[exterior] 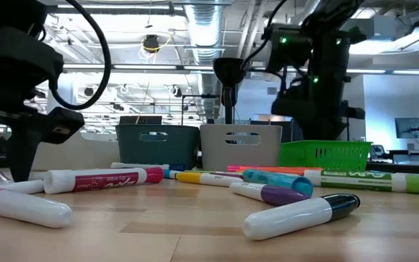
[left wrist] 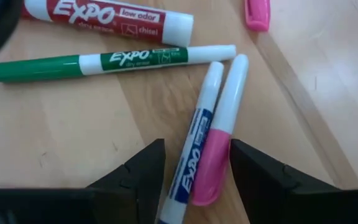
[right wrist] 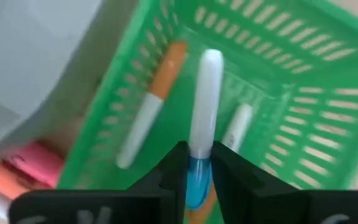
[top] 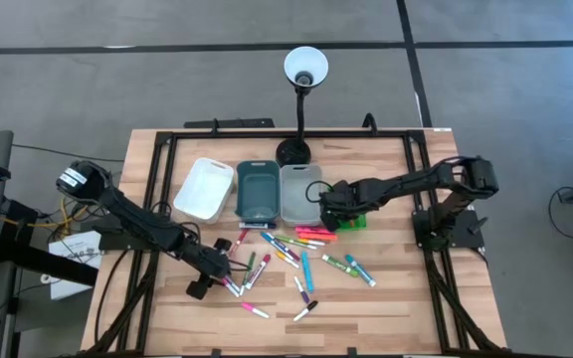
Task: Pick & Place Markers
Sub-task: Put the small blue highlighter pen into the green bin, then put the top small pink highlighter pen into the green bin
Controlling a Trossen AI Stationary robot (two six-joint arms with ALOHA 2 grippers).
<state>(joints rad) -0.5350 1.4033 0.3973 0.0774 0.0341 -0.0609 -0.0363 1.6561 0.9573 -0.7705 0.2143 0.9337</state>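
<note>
Many markers [top: 296, 254] lie scattered on the wooden table's near middle. My left gripper [top: 229, 283] is low over their left end. It is open, and in the left wrist view [left wrist: 196, 180] its fingers stand on either side of a blue-labelled marker [left wrist: 194, 146] and a pink-capped marker [left wrist: 219, 155] lying side by side. My right gripper [top: 334, 209] hangs over a green basket [top: 353, 222], shut on a blue-capped marker [right wrist: 204, 106]. An orange-capped marker [right wrist: 151, 106] and a white one [right wrist: 236, 127] lie in the basket. My right gripper pinches the marker between its two fingers at the light-blue cap end [right wrist: 196, 171]. The white barrel [right wrist: 206, 87] sticks out beyond the fingertips, along the fingers. The marker is lifted clear, pointing down into the green basket [right wrist: 272, 81].
Behind the markers, a white tray [top: 205, 189], a teal tray [top: 257, 191] and a grey tray [top: 299, 192] stand in a row. A black desk lamp [top: 304, 70] stands on its base [top: 292, 152] at the far edge. A green marker [left wrist: 104, 62] and a red one [left wrist: 104, 15] lie beyond my left gripper.
</note>
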